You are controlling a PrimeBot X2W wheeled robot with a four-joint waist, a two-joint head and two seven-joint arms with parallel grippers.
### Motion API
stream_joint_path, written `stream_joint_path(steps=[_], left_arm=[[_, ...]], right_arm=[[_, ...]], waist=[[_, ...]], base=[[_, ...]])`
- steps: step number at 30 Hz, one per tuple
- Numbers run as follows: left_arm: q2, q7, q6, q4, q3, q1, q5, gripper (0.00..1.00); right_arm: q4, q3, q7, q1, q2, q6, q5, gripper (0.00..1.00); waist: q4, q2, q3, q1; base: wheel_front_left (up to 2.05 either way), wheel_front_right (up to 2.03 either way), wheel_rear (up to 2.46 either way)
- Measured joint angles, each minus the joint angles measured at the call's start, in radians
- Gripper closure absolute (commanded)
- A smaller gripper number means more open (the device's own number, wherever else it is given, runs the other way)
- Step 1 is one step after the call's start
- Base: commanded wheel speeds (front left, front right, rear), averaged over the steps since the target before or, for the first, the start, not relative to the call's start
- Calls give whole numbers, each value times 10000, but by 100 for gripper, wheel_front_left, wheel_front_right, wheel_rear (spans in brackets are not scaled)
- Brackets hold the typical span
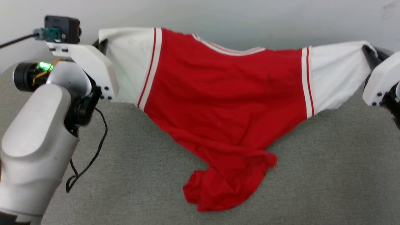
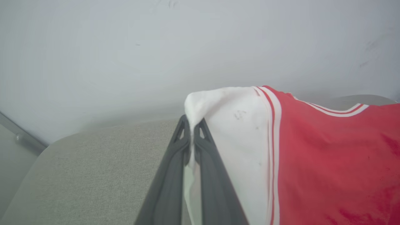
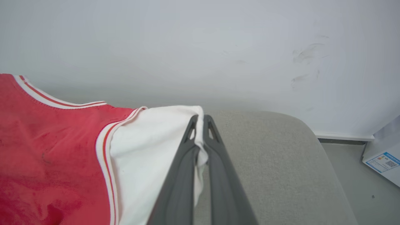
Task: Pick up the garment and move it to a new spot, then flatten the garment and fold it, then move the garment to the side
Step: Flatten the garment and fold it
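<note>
1. We see the garment (image 1: 225, 103), a red jersey-style T-shirt with white short sleeves and striped trim. It hangs spread between two grippers above a grey cloth-covered counter (image 1: 328, 175), close to a pale wall (image 1: 250, 18).
2. The left gripper (image 2: 191, 123) has its dark fingers pressed together on the outer tip of one white sleeve. A small peak of cloth pokes up past the fingertips.
3. The right gripper (image 3: 200, 120) pinches the outer edge of the other sleeve in the same way.
4. The shoulder and collar line is lifted and nearly taut. The red body sags in a V, and its hem lies crumpled on the counter toward the near edge.
5. We judge the fabric light, soft and limp. It drapes with no stiffness, so it will follow whichever points are held.
6. We judge it not fragile, though a thin sleeve edge could slip from a narrow pinch if pulled hard.
7. For flattening, we think the sleeve ends or shoulder seams are good holds. The bunched hem will need spreading.
</note>
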Motion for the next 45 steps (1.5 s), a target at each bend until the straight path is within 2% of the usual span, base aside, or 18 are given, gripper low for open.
stream_joint_path(steps=[6, 10, 19, 26, 27, 37, 41, 45], left_arm=[[-435, -853, -293, 1452, 322, -1774, 119, 100], [-535, -1557, -468, 2132, 593, -3140, 234, 100], [-675, -3524, -786, 3095, 1058, -6061, 715, 100], [-671, -4174, -1001, 3473, 1164, -7904, 968, 100], [-669, -4197, -1074, 3601, 1120, -8412, 1057, 100], [-930, -4456, -1241, 4263, 1037, -8479, 938, 100], [-1112, -4667, -1386, 4788, 1072, -8017, 665, 100], [-1463, -5028, -1720, 5321, 1218, -7265, 182, 100]], right_arm=[[1110, 472, -780, -2162, -65, 0, -92, 100], [1639, 631, -1377, -3698, -77, 0, -198, 100], [2615, 621, -2847, -7056, 52, -2, -439, 100], [3363, 725, -3756, -9231, 130, 0, -585, 100], [3720, 909, -3843, -9842, 230, 0, -487, 100], [4867, 1939, -4008, -10447, 445, 0, 144, 100], [5471, 2395, -4023, -10300, 562, 0, 500, 100], [6025, 2924, -4257, -9530, 558, 0, 861, 100]], waist=[[-137, 0, 525, 1], [-225, 0, 1096, 0], [-429, 0, 2670, 1], [-672, 0, 3763, 1], [-765, 0, 4213, 1], [-871, 0, 5368, 2], [-775, 0, 5472, 2], [-638, 0, 5263, 1]], base=[[0, 0, 0], [0, 0, 0], [0, 0, 0], [0, 0, 0], [0, 0, 0], [0, 0, 0], [0, 0, 0], [0, 0, 0]])
